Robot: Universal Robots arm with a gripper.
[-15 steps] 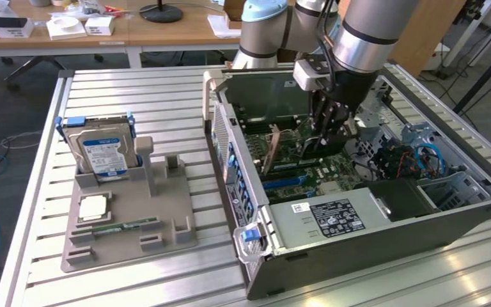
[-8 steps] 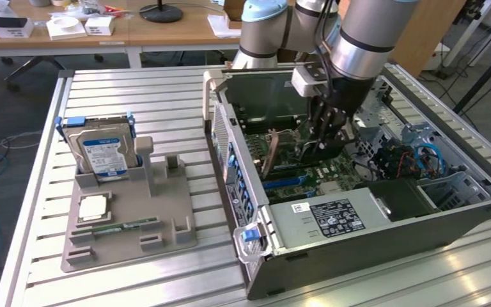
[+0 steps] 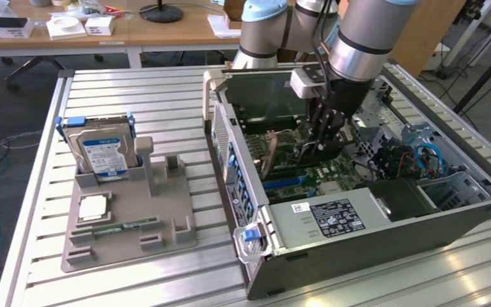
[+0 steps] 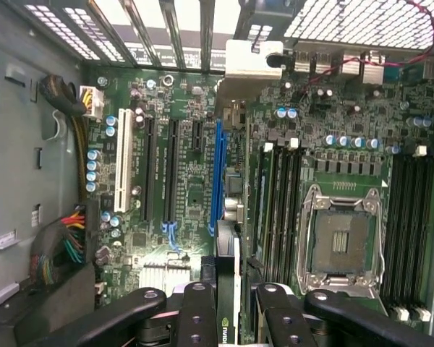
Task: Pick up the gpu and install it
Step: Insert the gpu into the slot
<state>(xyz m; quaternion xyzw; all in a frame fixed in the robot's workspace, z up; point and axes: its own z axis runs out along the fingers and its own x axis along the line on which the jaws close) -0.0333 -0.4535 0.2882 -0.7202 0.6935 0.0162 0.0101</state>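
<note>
Gripper [image 3: 324, 143] down inside open computer case [image 3: 382, 238], clamped on dark gpu [image 3: 311, 152], just above motherboard [image 3: 314, 178]. Well away from gripper: gray tray [image 3: 171, 225] with hard drive [image 3: 105, 153], RAM stick [image 3: 126, 227].

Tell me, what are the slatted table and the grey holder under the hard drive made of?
The table looks like bare aluminium: pale silvery slats with long grooves and soft glare. The grey holder seems matte plastic, possibly printed: dull, even grey with blocky slots.
</note>
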